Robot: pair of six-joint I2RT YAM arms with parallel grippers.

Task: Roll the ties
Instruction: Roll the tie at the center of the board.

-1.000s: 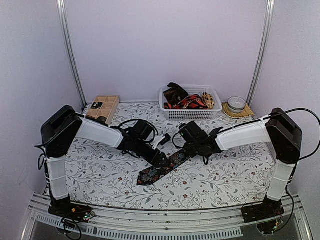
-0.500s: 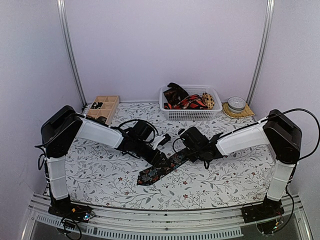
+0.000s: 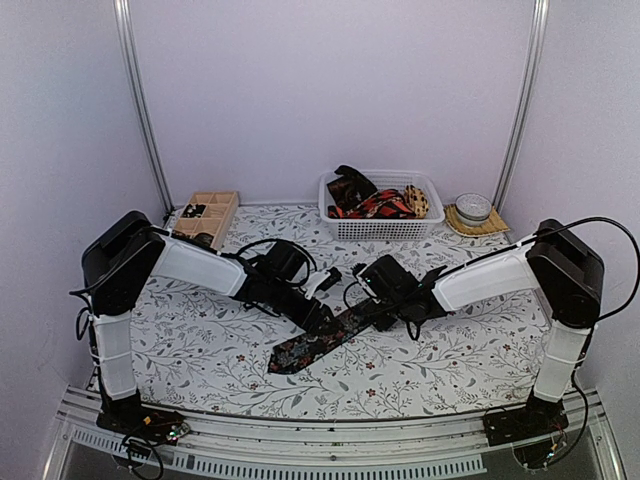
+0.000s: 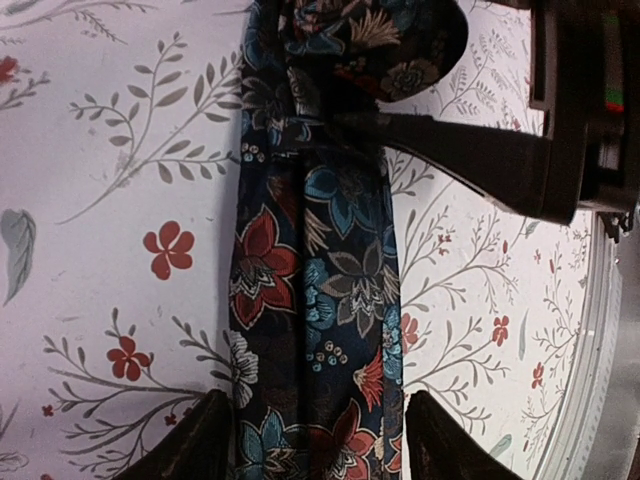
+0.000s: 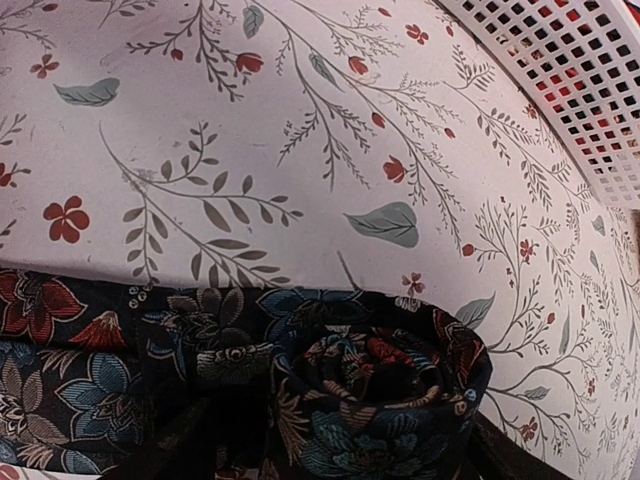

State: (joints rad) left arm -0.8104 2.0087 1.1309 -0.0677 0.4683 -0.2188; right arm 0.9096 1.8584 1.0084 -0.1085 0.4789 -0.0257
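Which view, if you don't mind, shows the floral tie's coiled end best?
The right wrist view: the coil fills the foreground, spiral visible. The left wrist view crops it at the top edge; overhead it is tiny and unclear.

Our left arm (image 3: pixel 195 265) rose from its base at the near left, folded at the shoulder and stretched low toward the middle, wrist tipped down. We kept the left gripper (image 3: pixel 322 318) pointing downward, its fingers (image 4: pixel 205 445) parted. Our right arm (image 3: pixel 485 275) mirrored it from the near right, forearm slanting left and down. The right gripper (image 3: pixel 368 312) sat just right of the left one, fingers (image 5: pixel 200 450) spread wide. The two grippers were close but apart.
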